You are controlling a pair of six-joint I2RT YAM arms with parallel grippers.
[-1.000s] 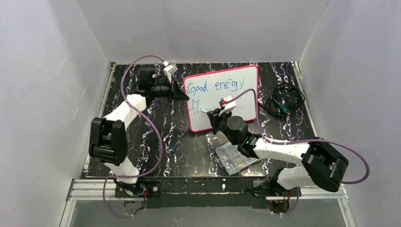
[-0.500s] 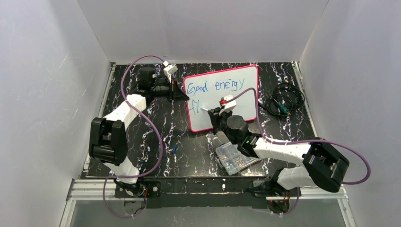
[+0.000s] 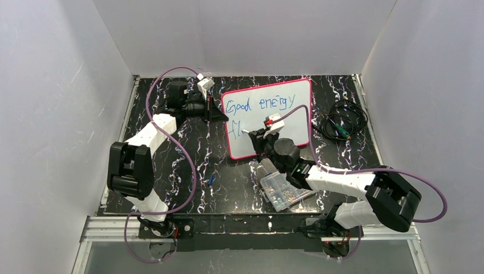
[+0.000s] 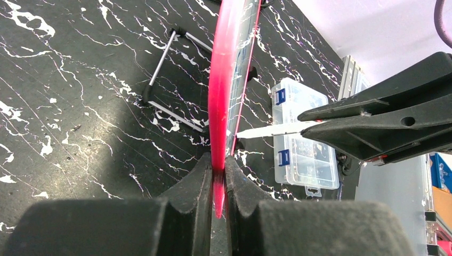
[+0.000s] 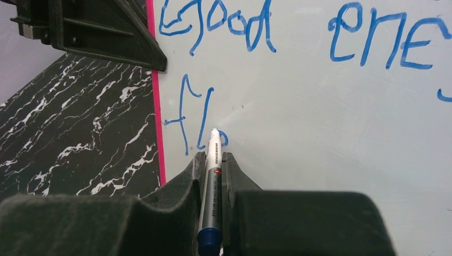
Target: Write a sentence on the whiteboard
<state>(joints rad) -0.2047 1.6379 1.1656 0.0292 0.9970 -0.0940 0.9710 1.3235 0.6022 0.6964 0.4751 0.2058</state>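
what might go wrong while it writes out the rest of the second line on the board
The left gripper pinches the white, pink-framed whiteboard at one edge only, so pressure from the white marker with a blue end in the right gripper might swing or flex the board and distort the blue handwriting. The right arm also hangs over the clear plastic parts box and may nudge it while moving along the line.
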